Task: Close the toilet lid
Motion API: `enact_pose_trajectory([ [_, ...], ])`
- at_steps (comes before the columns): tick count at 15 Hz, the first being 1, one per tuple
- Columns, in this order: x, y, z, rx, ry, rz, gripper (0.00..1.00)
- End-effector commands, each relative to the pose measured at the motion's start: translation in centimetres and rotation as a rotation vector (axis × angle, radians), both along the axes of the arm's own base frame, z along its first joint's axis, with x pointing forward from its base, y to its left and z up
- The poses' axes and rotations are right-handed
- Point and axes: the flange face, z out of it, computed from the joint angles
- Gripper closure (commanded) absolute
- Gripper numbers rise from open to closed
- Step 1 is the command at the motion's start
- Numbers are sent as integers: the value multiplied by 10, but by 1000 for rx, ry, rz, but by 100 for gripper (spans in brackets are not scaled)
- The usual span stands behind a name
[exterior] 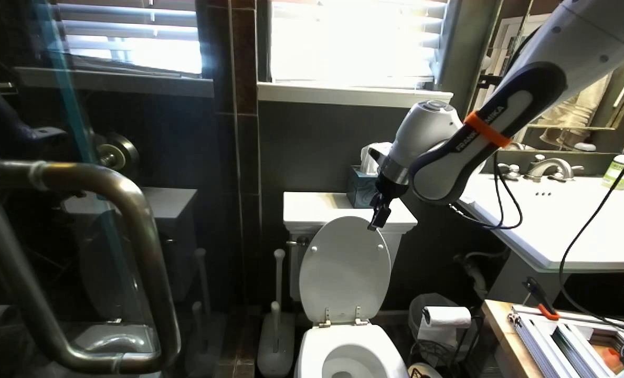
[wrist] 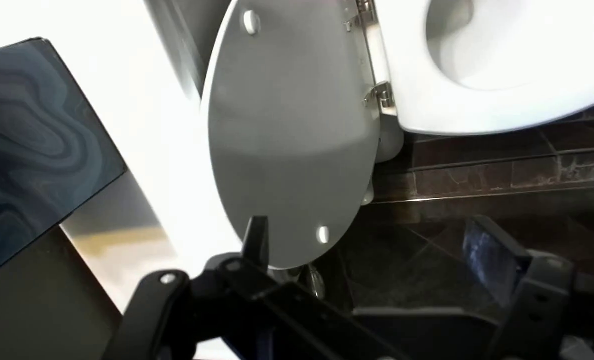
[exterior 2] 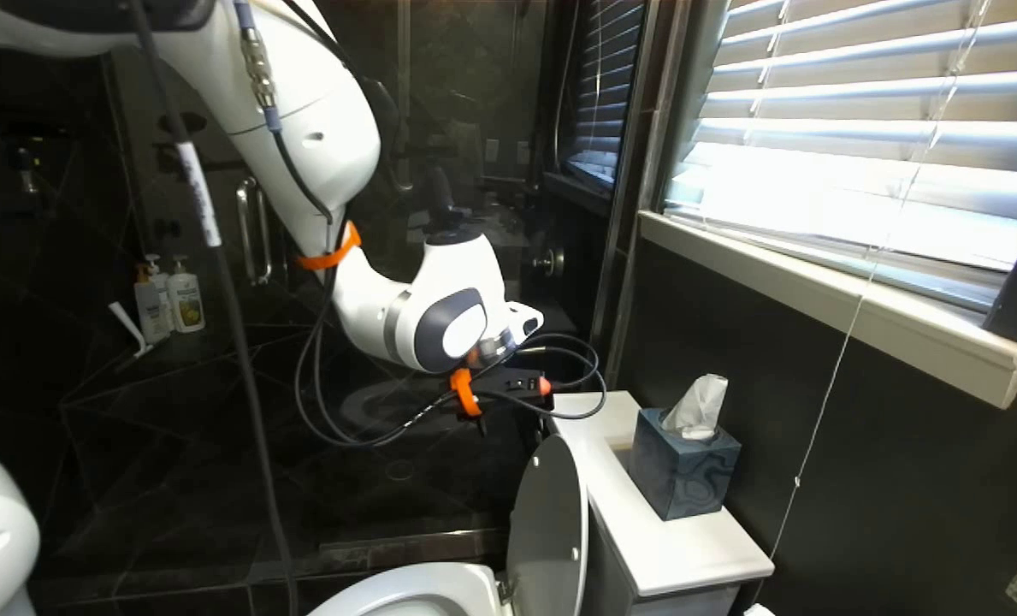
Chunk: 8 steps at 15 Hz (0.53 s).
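Spread and empty, the pincer [wrist: 374,250] has the raised toilet lid [wrist: 292,135] near and mostly below it. Pushing its front could force it backward; overreaching behind might hit the tissue box [wrist: 32,135].

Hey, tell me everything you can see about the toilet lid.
The toilet lid is a smooth, plastic-looking oval flap, its inner face grey in the shade and its edge white; its outer face is turned away. Two small white bumpers dot the inner face, and two metallic hinges join it behind the bowl rim. It stands raised, roughly upright, in front of the tank cover. The gripper hovers near its upper edge; whether either touches it, I can't tell.
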Motion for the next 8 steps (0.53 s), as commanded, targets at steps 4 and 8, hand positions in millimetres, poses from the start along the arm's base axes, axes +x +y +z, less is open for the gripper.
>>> enact_pose_trajectory([
  [4, 21, -27, -26, -22, 28, -27, 0],
  [8, 27, -31, -29, -28, 30, -31, 0],
])
